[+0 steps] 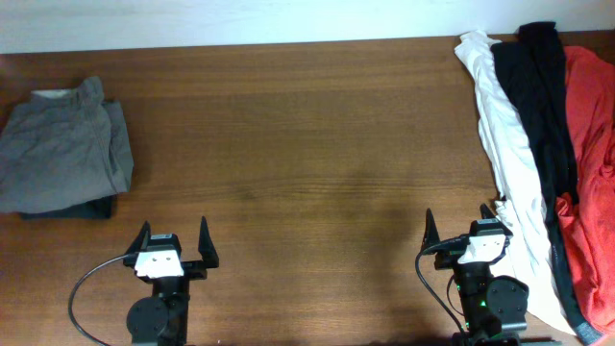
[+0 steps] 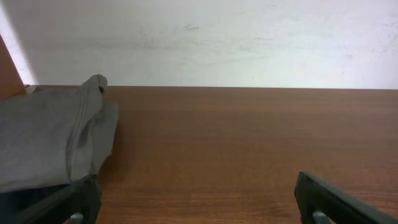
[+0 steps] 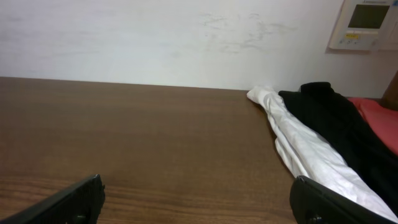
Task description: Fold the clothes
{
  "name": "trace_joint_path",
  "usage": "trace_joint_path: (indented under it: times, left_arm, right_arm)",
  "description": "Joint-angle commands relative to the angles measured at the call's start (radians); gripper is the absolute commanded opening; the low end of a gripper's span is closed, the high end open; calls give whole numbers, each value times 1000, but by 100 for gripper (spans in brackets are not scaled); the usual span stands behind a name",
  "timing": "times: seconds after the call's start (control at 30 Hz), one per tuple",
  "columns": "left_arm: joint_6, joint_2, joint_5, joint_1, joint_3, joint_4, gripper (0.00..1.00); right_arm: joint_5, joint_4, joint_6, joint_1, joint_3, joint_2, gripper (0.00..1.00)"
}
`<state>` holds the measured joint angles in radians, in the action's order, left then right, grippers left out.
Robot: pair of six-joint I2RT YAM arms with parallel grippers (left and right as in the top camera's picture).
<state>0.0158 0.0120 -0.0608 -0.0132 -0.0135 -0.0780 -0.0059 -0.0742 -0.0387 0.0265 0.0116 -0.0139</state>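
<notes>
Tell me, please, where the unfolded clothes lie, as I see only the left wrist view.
Observer: Along the table's right edge: a white garment, a black garment and an orange-red garment, side by side.
Operator: Is anything gripped over there?
Observer: No, the right gripper is open and empty, beside the white garment.
Operator: Is the heap in my view folded?
Observer: Yes, the grey pile is a folded stack at the table's left edge.

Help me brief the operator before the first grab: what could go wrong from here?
1. The white garment, black garment and orange-red garment lie overlapped in long strips, so pulling one will likely drag another.
2. The white garment runs close beside the open right claw, whose arm could snag it.
3. Spreading cloth leftward could disturb the folded grey stack.
</notes>
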Motion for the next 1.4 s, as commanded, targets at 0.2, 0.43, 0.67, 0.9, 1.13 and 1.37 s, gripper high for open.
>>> trace_joint_path:
  times: [0.2, 0.43, 0.67, 0.9, 1.13, 1.37]
  left_arm:
    - [-16, -6, -11, 6, 4, 2, 99]
    - [-16, -6, -11, 6, 4, 2, 99]
    - [-16, -6, -10, 6, 4, 2, 99]
    - [-16, -6, 4, 6, 4, -1, 99]
    - [-15, -6, 21, 6, 3, -3, 99]
    - [-4, -2, 72, 6, -75, -86, 99]
  right_arm:
    - [-9, -3, -6, -7, -6, 8, 99]
    - [-9, -3, -6, -7, -6, 8, 99]
    - [-9, -3, -6, -7, -6, 8, 99]
    - [-10, -3, -6, -7, -6, 8, 99]
    - [-50, 2, 22, -7, -6, 8, 99]
    - [2, -93, 39, -7, 63, 1, 99]
